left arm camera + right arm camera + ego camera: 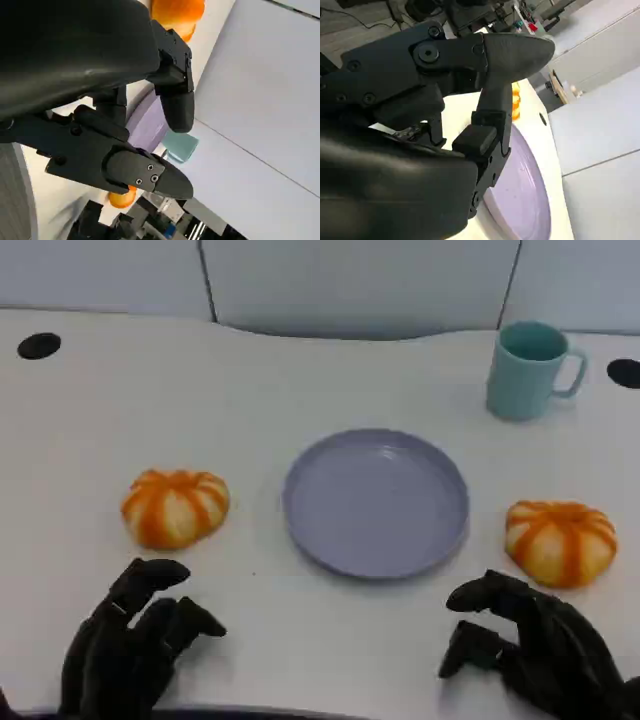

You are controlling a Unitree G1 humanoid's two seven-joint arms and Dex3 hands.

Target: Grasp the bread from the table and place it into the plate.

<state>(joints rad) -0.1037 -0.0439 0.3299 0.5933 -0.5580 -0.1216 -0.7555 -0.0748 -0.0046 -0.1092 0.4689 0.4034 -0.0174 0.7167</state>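
Nearest the table's [300, 370] front edge, the left hand [125, 645] is hovering low with its fingers apart and holding nothing, while the right hand [535, 645] is sitting at the opposite corner, fingers likewise spread and free. Just beyond the left hand, one orange-striped bread roll [175, 506] is lying on the bare white surface, apart from the fingertips. A second bread roll [560, 541] is resting just beyond the right hand, near the table's right side. Between the two rolls, the lilac plate [376, 502] is lying flat with nothing on it, with open tabletop separating its rim from each roll. Farther back, a teal mug [530, 370] is standing upright near the far right edge, well apart from the plate.
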